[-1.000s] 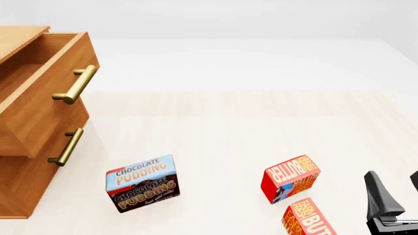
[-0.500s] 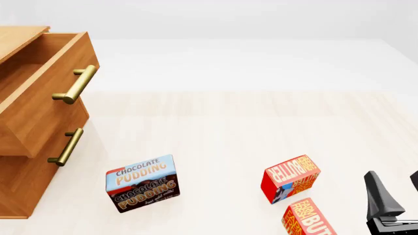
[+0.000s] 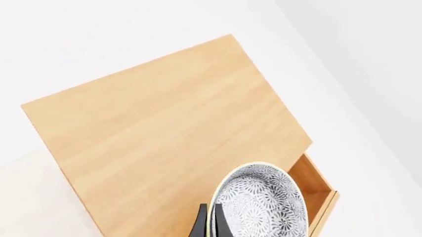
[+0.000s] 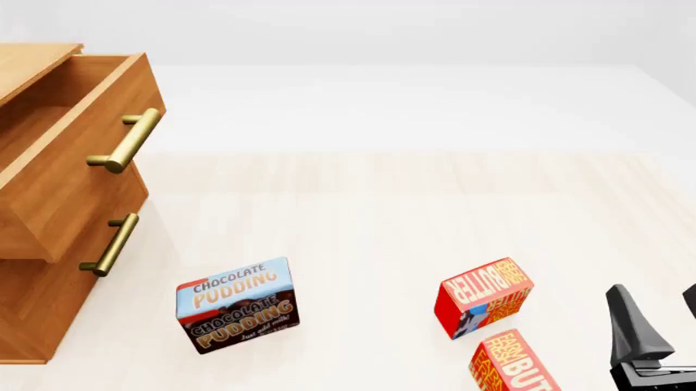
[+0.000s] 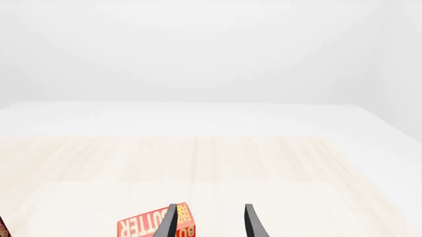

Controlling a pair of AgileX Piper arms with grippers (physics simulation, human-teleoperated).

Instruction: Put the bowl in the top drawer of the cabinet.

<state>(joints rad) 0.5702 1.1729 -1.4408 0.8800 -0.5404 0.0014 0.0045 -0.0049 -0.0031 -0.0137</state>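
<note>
— While the left gripper (image 3: 212,224) is clamped on the tan rim of the bowl (image 3: 262,202), where does the bowl hang?

— Above the cabinet (image 3: 165,133), its patterned inside tilted, over the edge where the top drawer (image 3: 316,190) stands pulled out. The front view doesn't catch the bowl at all.

— And the surface?

— A pale wood-grain table (image 4: 381,220) against plain white surroundings. The cabinet sits at its left edge, the drawer's brass handle (image 4: 129,140) jutting out. Toward the near edge stands a chocolate pudding box (image 4: 237,305); right of it, two red butter boxes (image 4: 484,308), one just nearer than the other.

— The right gripper (image 5: 209,222)?

— Fingers apart, holding nothing, low by the near right corner beside the butter boxes.

— Any change from a second ago?

— None in the front view; boxes, drawer and right gripper are exactly where they were.
</note>
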